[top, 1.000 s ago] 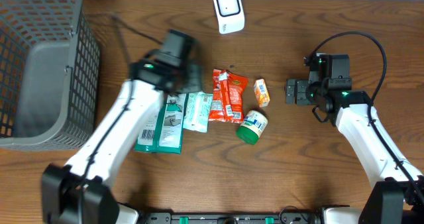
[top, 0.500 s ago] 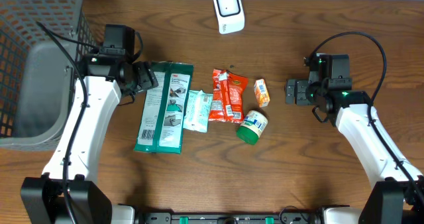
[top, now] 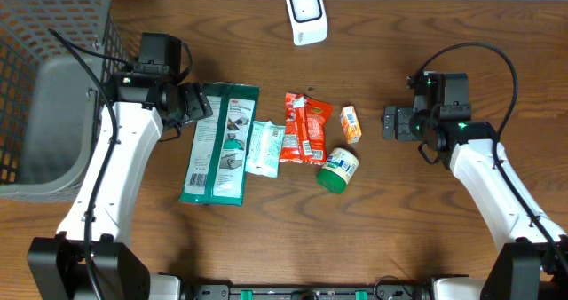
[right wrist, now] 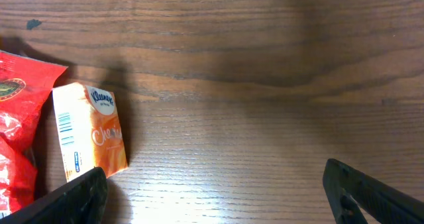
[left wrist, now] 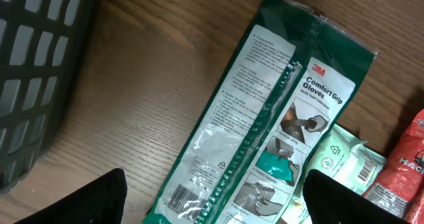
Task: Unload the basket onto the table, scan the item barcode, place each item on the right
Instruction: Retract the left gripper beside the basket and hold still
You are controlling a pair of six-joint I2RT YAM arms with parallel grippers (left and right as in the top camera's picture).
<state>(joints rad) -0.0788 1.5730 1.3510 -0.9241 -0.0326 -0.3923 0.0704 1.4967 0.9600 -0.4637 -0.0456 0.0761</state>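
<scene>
Overhead, starting from my side of the table [top: 284,238]: a green-lidded tub [top: 338,171] lies nearest, at about 5 o'clock of the cluster of goods. Just beyond it runs a row. The green glove pack [top: 219,145] is at 9 o'clock, with a pale wipes packet [top: 264,147] touching its right edge. Next come a red snack bag [top: 306,127] and, at 3 o'clock, a small orange tissue packet [top: 351,122]. All lie flat on the wood; nothing is lifted.

My left tool [top: 197,102] hangs over the far-left corner of the glove pack, spread wide and empty. On the left wrist camera the pack runs diagonally under the parted fingers [left wrist: 99,201], and its barcode [left wrist: 177,199] faces up at the near end. My right tool [top: 390,122] sits at 3 o'clock, just beyond the orange packet, also spread wide and holding nothing.

Farthest out, the white scanner [top: 306,14] stands at 12 o'clock and the grey basket [top: 53,87] at 10 o'clock.

I judge that my left arm has drawn back and is waiting and the pick has not begun. The glove pack looks like the item, since the left tool is over it, though I cannot be certain. The next move calls for lowering the tool and pinching the thin pack by an edge, clear of the barcode. Then I would carry it toward 12 o'clock and turn the coded face to the scanner window.
</scene>
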